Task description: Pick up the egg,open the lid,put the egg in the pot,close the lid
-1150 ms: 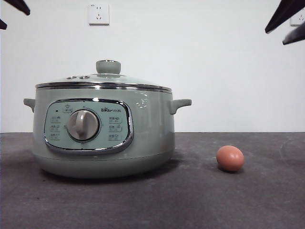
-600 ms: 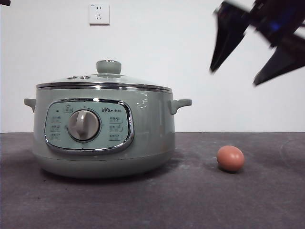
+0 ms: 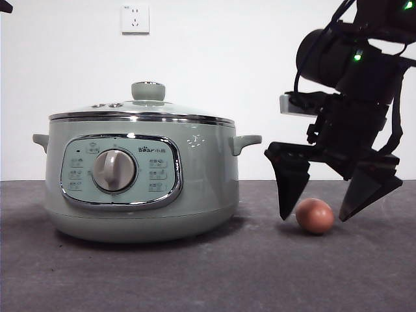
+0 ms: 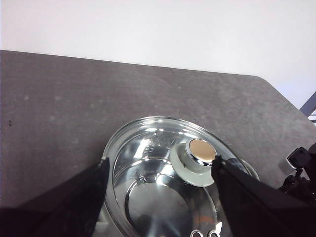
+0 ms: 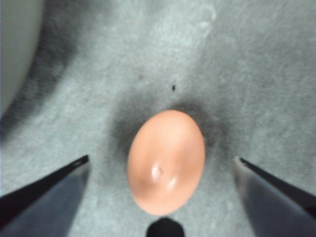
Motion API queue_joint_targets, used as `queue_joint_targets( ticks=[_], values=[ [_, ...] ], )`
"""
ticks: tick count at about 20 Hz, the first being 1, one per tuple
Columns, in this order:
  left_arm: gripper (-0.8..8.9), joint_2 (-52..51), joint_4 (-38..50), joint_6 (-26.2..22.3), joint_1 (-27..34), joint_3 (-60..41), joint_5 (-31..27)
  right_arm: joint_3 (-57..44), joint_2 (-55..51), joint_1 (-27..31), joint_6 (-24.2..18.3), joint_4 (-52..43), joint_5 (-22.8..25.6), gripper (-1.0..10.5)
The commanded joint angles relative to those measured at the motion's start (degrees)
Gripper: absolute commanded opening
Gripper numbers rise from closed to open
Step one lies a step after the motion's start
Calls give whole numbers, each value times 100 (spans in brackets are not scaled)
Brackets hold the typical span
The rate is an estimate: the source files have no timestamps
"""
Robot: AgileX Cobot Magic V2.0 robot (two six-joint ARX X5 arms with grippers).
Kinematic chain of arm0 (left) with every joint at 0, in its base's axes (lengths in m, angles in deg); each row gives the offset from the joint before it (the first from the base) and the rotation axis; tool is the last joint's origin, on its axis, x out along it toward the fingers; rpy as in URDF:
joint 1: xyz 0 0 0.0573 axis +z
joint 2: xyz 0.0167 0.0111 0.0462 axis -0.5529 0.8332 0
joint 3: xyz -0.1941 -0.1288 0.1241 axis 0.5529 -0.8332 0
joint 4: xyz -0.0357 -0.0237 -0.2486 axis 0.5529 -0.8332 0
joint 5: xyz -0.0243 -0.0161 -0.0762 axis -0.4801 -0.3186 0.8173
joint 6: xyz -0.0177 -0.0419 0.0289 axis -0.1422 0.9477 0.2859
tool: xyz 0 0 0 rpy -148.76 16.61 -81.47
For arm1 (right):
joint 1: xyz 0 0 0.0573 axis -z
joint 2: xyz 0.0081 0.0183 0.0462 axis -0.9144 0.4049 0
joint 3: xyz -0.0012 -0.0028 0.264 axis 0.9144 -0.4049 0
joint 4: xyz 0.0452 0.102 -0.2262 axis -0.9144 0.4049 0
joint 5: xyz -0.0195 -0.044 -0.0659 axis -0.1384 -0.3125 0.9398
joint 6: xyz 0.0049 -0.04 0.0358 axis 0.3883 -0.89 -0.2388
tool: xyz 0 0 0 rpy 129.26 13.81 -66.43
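Right gripper straddling the egg, nothing grasped yet

The egg (image 3: pixel 314 216) lies on the table (image 3: pixel 195 273) beside the pot (image 3: pixel 140 182); the right gripper (image 3: pixel 316 207) brackets it with jaws spread, untouching. The lid (image 3: pixel 142 107) sits closed; the left gripper (image 4: pixel 158 173) waits above it, jaws apart. Every step remains. A wall socket (image 3: pixel 134 19) lies beyond; nothing obstructs.
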Motion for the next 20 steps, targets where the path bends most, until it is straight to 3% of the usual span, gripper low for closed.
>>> queue_joint_targets(
  ticks=[1,2,8,13,20],
  values=[
    [354,-7,-11,33,4,24,2,9,57,-11,-22,-37,0,368],
    [354,-7,-9,33,4,24,2,9,57,-9,-13,-37,2,364],
    [354,-7,-92,31,4,24,0,9,57,-4,26,-13,13,-11],
    [355,-7,-162,9,-61,31,35,11,-306,31,105,168,2,-12],
    [356,885,-177,-142,-870,592,-24,11,-2218,31,127,1130,15,-12]
  ],
)
